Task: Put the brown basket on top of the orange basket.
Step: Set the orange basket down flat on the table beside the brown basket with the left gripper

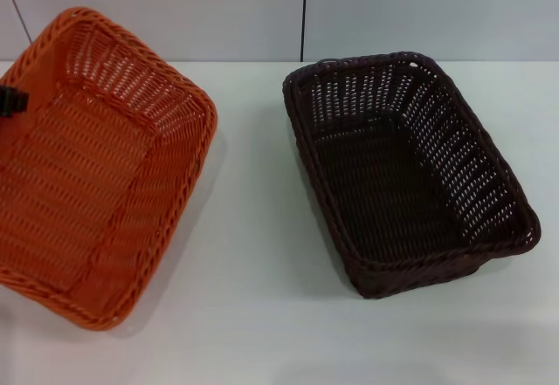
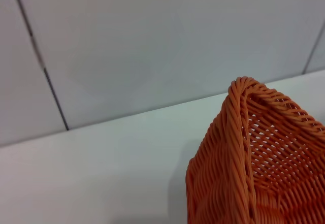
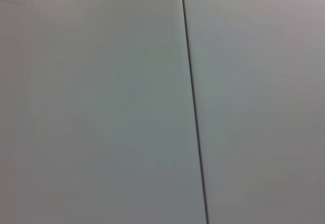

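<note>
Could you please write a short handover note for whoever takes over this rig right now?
Left gripper: only a dark piece shows in the head view, at the left rim of the bright orange rectangular woven basket, which looks tilted up off the white table. The gripper is clamped on the rim.
Right gripper: not in view; its wrist camera shows only a pale panelled wall.
The dark brown rectangular woven basket sits flat on the table, to the right of the orange basket, with a gap between them.
Done: no stacking yet.
Left: set the orange basket on the brown basket.
</note>
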